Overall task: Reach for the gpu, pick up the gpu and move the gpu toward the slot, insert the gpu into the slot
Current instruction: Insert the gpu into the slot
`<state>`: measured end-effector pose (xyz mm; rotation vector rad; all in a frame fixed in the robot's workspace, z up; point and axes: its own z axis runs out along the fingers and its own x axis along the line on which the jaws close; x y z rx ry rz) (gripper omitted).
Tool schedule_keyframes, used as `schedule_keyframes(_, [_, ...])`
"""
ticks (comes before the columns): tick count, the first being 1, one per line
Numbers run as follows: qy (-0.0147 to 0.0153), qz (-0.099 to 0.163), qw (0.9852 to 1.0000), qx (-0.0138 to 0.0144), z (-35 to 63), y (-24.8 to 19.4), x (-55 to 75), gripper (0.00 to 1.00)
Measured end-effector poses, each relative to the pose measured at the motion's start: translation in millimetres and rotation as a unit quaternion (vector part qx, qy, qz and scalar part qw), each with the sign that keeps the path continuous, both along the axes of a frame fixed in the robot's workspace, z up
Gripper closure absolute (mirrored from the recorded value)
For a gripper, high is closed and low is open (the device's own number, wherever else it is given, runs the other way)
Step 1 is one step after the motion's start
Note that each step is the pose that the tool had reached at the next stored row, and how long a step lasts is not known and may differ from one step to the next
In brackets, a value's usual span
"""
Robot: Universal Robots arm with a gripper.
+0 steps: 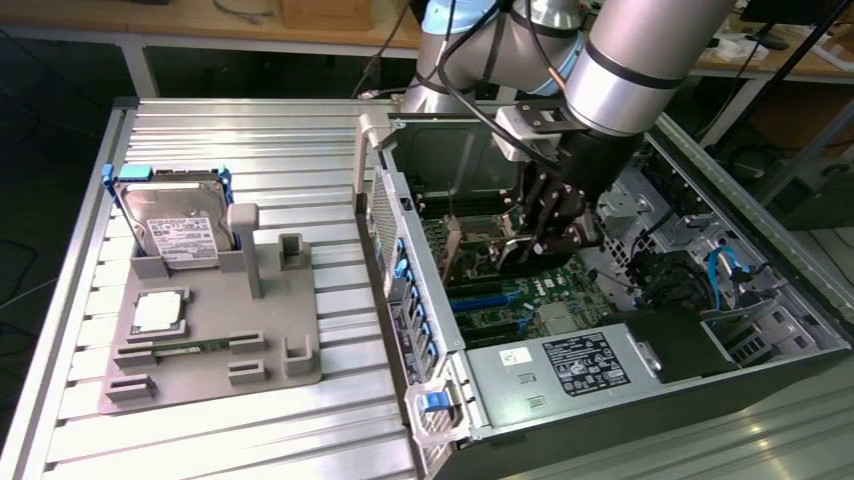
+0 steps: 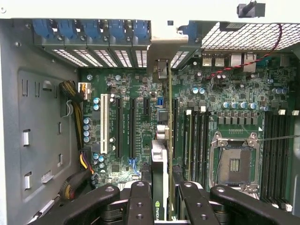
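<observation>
Slim green gpu [image 2: 160, 161] edge-on, blk jaws gripping

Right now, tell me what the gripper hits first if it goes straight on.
The gripper, shut on the gpu, points down into the case at the motherboard. The card leads, so its lower edge would likely touch first, at or beside the slot; how far off it hangs, I cannot tell.

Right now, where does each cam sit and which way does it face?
Exterior view: off the arm, high beside the open computer case, looking down into it; the arm shows, reaching inside.
Wrist view: on the wrist, facing the motherboard; the jaws show, shut on the gpu.
Shared: motherboard, case interior.
</observation>
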<state>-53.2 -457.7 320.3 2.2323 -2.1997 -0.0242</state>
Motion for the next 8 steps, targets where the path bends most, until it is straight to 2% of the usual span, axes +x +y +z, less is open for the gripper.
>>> schedule_keyframes(4, [0.0, 0.0, 1.0, 0.0, -2.2, -0.3, -0.6, 0.73])
schedule_keyframes(8, [0.0012, 0.0, 1.0, 0.0, -9.8, -0.3, -2.2, 0.73])
